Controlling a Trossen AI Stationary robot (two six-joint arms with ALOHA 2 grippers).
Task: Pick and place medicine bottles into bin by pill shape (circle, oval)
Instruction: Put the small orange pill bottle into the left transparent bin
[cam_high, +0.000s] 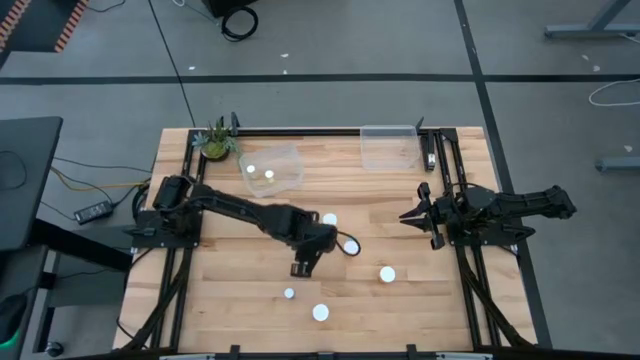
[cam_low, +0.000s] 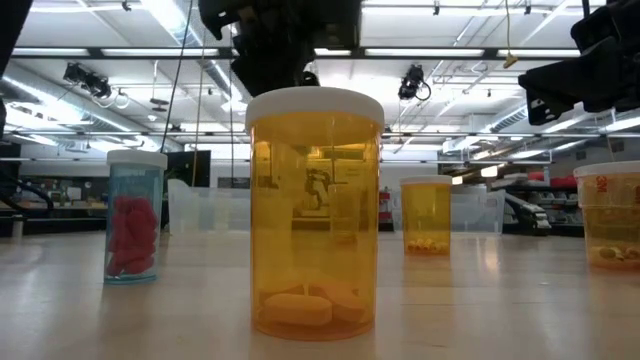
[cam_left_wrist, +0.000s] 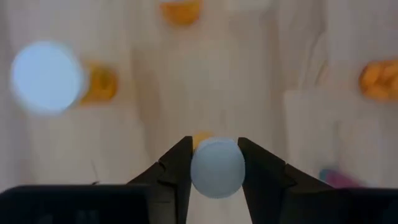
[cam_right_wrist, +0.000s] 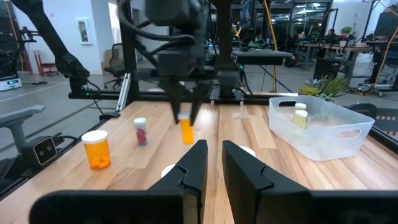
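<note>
My left gripper (cam_high: 303, 265) stands at the table's middle, shut on a small orange bottle with a white cap (cam_left_wrist: 217, 168); the bottle also shows in the right wrist view (cam_right_wrist: 186, 134). Loose white-capped bottles stand around it (cam_high: 329, 218) (cam_high: 349, 246) (cam_high: 387, 273) (cam_high: 289, 294) (cam_high: 320, 312). The nearest one is a wide orange bottle (cam_low: 315, 210) with oval pills. A small bottle (cam_low: 133, 215) holds red pills. My right gripper (cam_high: 404, 216) waits at the right, empty, its fingers (cam_right_wrist: 199, 162) a narrow gap apart. My left gripper pinches the bottle's white cap by its round side (cam_left_wrist: 198, 167), one finger on each side. The fingers (cam_right_wrist: 180, 102) come from above, pointing down. The bottle is upright below them; I cannot tell whether its base is clear of the table.
A clear bin (cam_high: 290, 180) at the far left holds two bottles and shows in the right wrist view (cam_right_wrist: 323, 124). A second clear bin (cam_high: 388, 147) stands at the far right. A small plant (cam_high: 215, 140) sits at the far left corner.
</note>
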